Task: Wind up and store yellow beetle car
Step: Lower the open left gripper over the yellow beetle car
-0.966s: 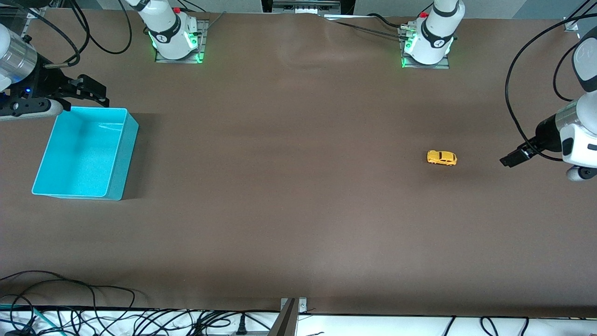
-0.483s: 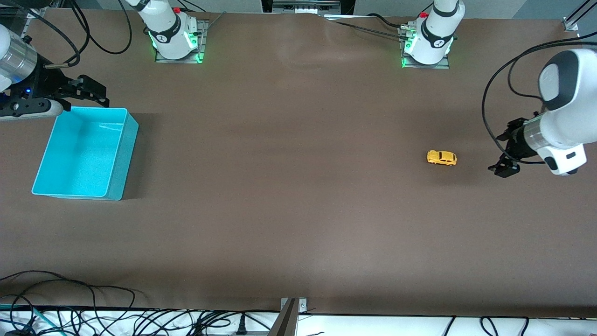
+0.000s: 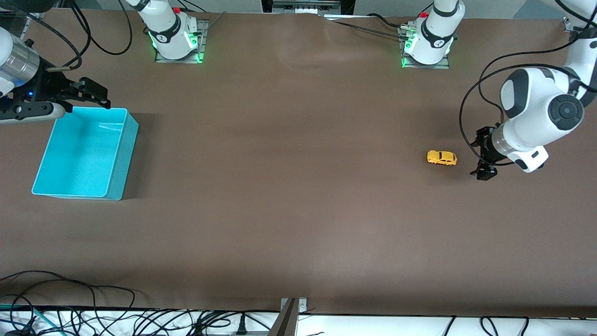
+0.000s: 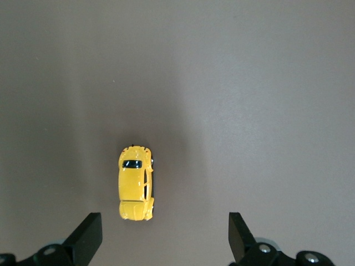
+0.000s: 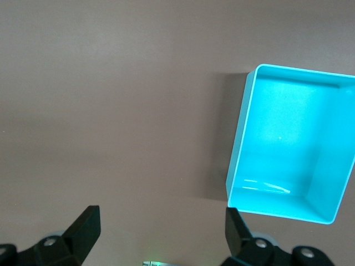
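Observation:
The yellow beetle car (image 3: 441, 158) stands on its wheels on the brown table, toward the left arm's end. My left gripper (image 3: 483, 157) hangs open just beside it, on the side toward the table's end, with nothing between its fingers. In the left wrist view the car (image 4: 136, 183) lies just ahead of the open left gripper (image 4: 165, 239), closer to one finger than the other. My right gripper (image 3: 94, 93) waits open and empty at the right arm's end, by the turquoise bin's corner; in its wrist view the right gripper (image 5: 161, 233) is over bare table.
An empty turquoise bin (image 3: 124, 158) sits at the right arm's end of the table; its wall (image 5: 238, 138) shows in the right wrist view. Both arm bases are bolted along the table edge farthest from the front camera. Cables lie off the nearest edge.
The left arm has swung in from the table's end and turned its open gripper toward the car. The car and the right arm have stayed put.

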{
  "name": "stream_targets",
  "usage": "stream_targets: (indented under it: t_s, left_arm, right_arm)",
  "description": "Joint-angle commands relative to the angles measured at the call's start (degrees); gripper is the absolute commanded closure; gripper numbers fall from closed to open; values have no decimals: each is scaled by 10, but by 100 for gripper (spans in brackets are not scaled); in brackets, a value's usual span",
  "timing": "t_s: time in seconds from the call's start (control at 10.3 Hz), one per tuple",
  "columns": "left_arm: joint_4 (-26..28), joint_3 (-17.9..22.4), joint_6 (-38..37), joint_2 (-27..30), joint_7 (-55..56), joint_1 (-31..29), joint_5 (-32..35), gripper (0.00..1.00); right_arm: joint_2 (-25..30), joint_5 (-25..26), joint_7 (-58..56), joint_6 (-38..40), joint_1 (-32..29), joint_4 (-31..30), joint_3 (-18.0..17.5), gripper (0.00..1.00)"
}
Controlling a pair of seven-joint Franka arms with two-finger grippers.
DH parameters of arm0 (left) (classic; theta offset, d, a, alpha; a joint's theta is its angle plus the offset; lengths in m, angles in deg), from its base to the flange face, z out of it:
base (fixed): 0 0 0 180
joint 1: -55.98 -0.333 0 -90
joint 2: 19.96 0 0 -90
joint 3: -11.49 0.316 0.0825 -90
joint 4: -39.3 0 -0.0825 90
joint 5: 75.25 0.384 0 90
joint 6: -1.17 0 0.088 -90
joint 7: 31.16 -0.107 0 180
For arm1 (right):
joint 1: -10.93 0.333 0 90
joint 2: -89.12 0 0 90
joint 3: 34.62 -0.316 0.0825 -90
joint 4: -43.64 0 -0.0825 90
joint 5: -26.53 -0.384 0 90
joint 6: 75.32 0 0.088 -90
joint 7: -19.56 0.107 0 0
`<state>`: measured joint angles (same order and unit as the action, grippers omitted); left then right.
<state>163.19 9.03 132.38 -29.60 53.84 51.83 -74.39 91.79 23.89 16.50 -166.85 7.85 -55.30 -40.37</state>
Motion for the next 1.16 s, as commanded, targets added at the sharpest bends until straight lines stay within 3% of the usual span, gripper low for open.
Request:
stream_targets:
  t_s: [0.0, 0.58, 0.77, 1.06]
  left_arm:
    - [56, -5, 67, 11, 37, 4, -8, 0]
    - [58, -25, 70, -56, 30, 3, -7, 2]
    - [75, -25, 118, -64, 26, -14, -7, 9]
    - [103, -25, 141, -63, 26, -17, -7, 9]
  right_arm:
    - [1, -3, -3, 7, -3, 5, 0, 0]
    - [1, -3, -3, 8, -3, 5, 0, 0]
    - [1, -3, -3, 8, -3, 5, 0, 0]
    - [1, -3, -3, 8, -3, 5, 0, 0]
